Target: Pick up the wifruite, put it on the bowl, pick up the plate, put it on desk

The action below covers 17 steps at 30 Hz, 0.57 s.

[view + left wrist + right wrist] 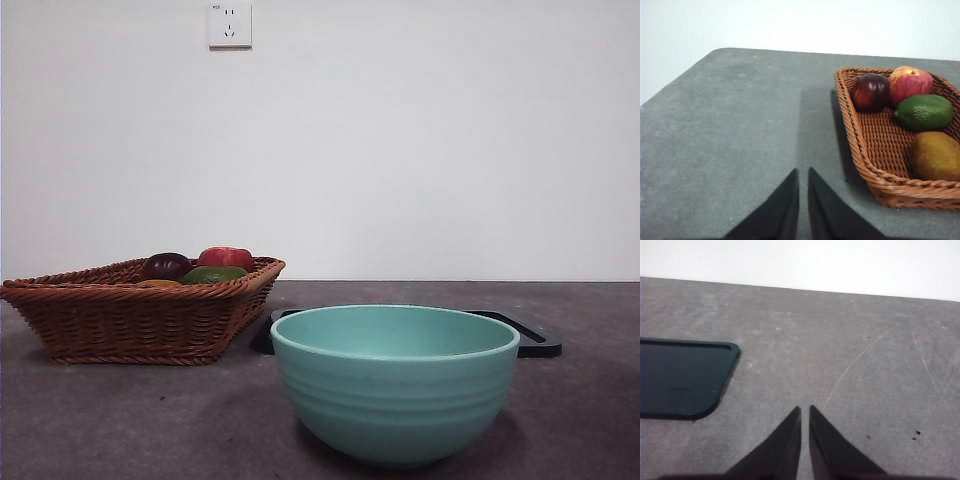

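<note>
Front view: a light teal-green ribbed bowl (395, 380) was seen on the dark grey matte counter (120, 420), before a glossy black rectangular tray (535, 340) and beside a brown wicker basket (120, 320).

Left wrist view: the dull brown-orange oval wifruite (936, 156) lay in the basket (880, 150); left gripper (803, 175) fingers were together.

Right wrist view: right gripper (805, 412) fingers were together, near the tray (680, 377).

The left hand (803, 172) is held above the surface, its two jaws nearly pressed together. The right hand (805, 410) is likewise held, jaws nearly closed, nothing gripped.
</note>
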{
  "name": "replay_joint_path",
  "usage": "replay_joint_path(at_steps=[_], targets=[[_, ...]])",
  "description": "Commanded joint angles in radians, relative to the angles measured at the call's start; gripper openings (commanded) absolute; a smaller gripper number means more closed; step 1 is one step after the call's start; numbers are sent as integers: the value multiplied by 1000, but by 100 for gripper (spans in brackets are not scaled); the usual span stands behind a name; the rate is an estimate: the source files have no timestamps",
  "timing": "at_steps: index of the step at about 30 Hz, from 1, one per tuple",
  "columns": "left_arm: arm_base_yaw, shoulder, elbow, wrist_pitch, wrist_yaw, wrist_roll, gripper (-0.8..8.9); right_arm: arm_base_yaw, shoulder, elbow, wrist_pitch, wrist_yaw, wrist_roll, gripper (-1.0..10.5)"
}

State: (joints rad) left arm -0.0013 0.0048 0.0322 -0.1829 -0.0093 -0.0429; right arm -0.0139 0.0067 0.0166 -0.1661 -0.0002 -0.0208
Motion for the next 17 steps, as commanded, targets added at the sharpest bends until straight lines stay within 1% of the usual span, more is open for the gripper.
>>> replay_joint_path(at_steps=[1,8,13,17], targets=[[-1,-2,-21,1,-3,-2,26,-2,-3,-5,13,0,10,23],[-1,-2,-21,5,-3,-2,26,-2,-3,-5,13,0,22,23],[-1,-2,-17,43,10,-9,15,-2,-3,1,13,-24,123,12],[-1,10,18,42,25,-49,15,-1,-2,30,4,-27,208,10]])
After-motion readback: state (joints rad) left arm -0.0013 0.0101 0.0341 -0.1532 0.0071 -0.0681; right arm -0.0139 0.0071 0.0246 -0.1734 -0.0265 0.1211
